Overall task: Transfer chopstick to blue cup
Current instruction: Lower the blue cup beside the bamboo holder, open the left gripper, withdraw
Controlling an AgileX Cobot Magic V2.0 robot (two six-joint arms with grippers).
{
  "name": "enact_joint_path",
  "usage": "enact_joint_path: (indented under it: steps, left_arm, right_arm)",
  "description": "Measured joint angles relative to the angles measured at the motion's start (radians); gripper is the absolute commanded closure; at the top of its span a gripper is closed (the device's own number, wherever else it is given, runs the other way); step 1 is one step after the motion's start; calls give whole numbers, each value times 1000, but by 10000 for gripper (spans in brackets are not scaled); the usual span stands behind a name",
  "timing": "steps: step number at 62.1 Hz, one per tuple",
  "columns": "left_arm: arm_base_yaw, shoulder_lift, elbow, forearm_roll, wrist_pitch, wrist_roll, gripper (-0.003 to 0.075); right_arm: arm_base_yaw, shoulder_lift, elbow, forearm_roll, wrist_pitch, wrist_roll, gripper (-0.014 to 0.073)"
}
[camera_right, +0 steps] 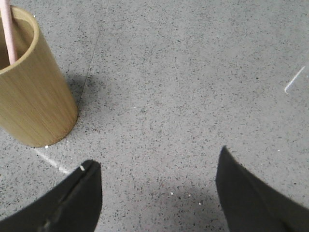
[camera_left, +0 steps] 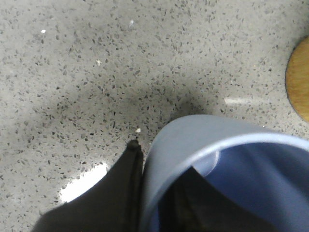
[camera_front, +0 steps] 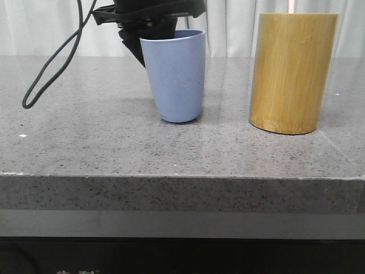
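Observation:
The blue cup [camera_front: 174, 74] stands on the grey stone table left of centre. My left gripper [camera_front: 137, 40] comes down at its far left rim. In the left wrist view the left gripper [camera_left: 161, 159] is shut on the cup's wall [camera_left: 193, 135], one finger outside and one inside. A pale pink chopstick [camera_front: 291, 5] sticks out of the tan bamboo cylinder [camera_front: 293, 71] on the right. It also shows in the right wrist view [camera_right: 7, 31], inside the cylinder [camera_right: 34, 96]. My right gripper [camera_right: 158, 159] is open and empty over bare table beside the cylinder.
A black cable [camera_front: 54, 60] loops down from the left arm over the table's left part. The table's front edge [camera_front: 182, 177] runs across the front view. The bamboo cylinder's foot [camera_left: 297, 79] shows at the edge of the left wrist view.

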Motion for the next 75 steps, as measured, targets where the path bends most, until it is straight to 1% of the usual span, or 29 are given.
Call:
enact_joint_path:
  steps: [5, 10, 12, 19, 20, 25, 30, 45, 59, 75]
  left_arm:
    - [0, 2, 0, 0, 0, 0, 733]
    - [0, 2, -2, 0, 2, 0, 683]
    - [0, 2, -5, 0, 4, 0, 652]
    - [0, 12, -28, 0, 7, 0, 492]
    - [0, 12, -35, 0, 7, 0, 459]
    - [0, 12, -60, -6, 7, 0, 357]
    - [0, 12, -92, -8, 7, 0, 308]
    - [0, 12, -146, -14, 37, 0, 294]
    - [0, -2, -157, -14, 50, 0, 295]
    - [0, -119, -157, -11, 56, 0, 295]
  right_arm:
    - [0, 0, 0, 0, 0, 0, 78]
    - [0, 0, 0, 0, 0, 0, 78]
    - [0, 0, 0, 0, 0, 0, 78]
    - [0, 0, 0, 0, 0, 0, 78]
    - [0, 0, 0, 0, 2, 0, 78]
    - [0, 0, 0, 0, 2, 0, 78]
    - [0, 0, 0, 0, 2, 0, 78]
    - [0, 0, 0, 0, 4, 0, 78]
    - [0, 0, 0, 0, 4, 0, 78]
    - [0, 0, 0, 0, 4, 0, 78]
